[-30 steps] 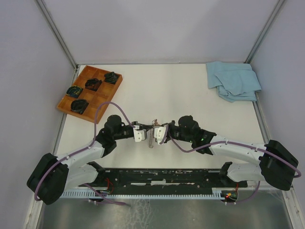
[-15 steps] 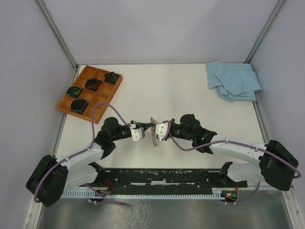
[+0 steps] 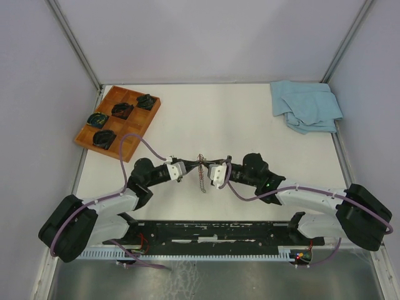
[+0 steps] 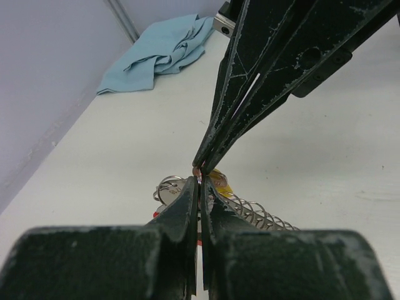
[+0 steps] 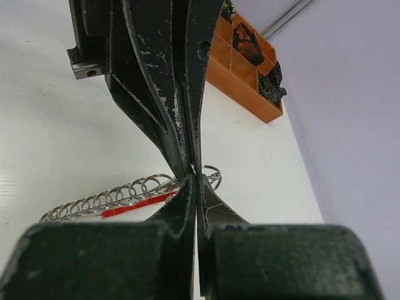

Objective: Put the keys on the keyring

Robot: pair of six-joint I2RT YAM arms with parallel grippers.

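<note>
Pinching tip to tip: my left gripper (image 4: 200, 185) is pressed shut, and my right gripper (image 5: 195, 182) is pressed shut just as tightly, nose against nose with it. Both noses meet on the thin metal keyring (image 4: 169, 187), held up off the table (image 3: 250, 137). I cannot tell which exact part each nose has.

- Yellow-headed key (image 4: 219, 182): just behind the meeting point, touching the bundle. Other keys not resolved.
- Chain of silver loops (image 5: 106, 200) and red strap (image 5: 134, 205): trailing from the ring, side by side.
- Top view: bundle hangs between the two wrists, near the middle of the table's near half.
- Blue cloth (image 3: 306, 106): crumpled, far right corner.
- Wooden tray (image 3: 139, 128): far left, with black coiled items (image 3: 122, 110) in its compartments.
</note>
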